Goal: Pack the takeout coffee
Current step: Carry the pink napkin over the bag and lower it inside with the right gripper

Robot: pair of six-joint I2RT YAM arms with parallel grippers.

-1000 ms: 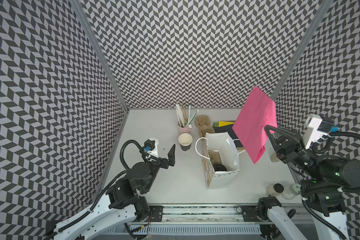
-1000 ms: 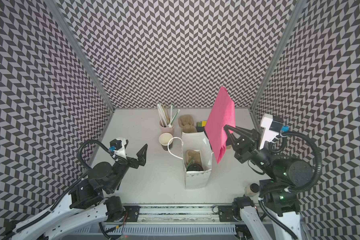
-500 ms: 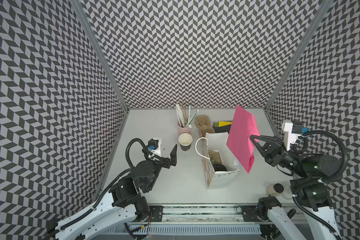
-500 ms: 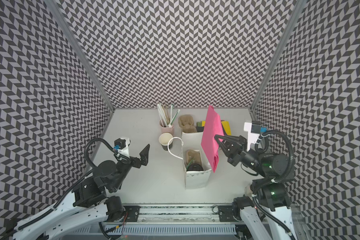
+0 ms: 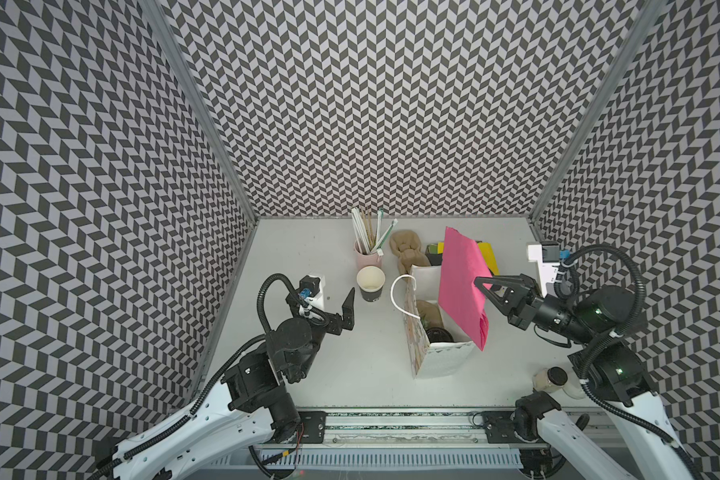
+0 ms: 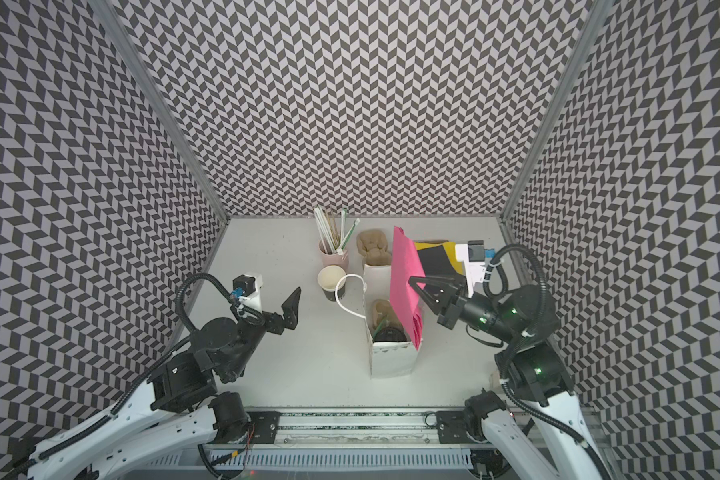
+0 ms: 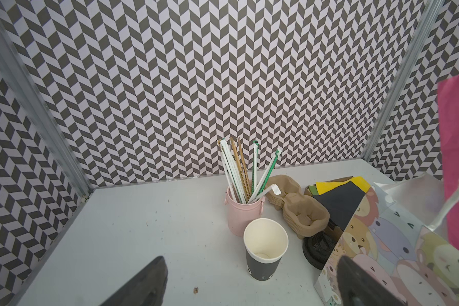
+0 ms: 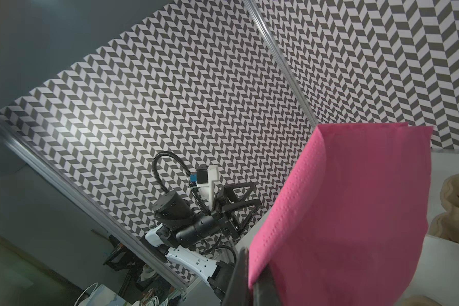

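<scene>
**A:** Where is the coffee cup (image 5: 436, 335) found from the right gripper (image 5: 477, 281)?

**B:** It is seen upright inside the paper bag (image 5: 441, 361), black lid up. That puts it below the fingertips and a little ahead of them. The cup itself is judged to be packed.

**A:** And what is held?

**B:** A pink napkin (image 5: 460, 291) is pinched between the closed jaws. Its long side is hung almost straight down. Its lower corner is seen at the bag's rim on the gripper's side, and whether it is inside that rim cannot be told.

**A:** Which arm is nearer the bag?

**B:** The right one, by far. The left gripper (image 5: 348, 311) is seen spread wide and empty, well apart from the bag. A lidless cup (image 5: 371, 282) is found just ahead of it. For the napkin, a short drop ahead and down is judged to be what is needed.
</scene>
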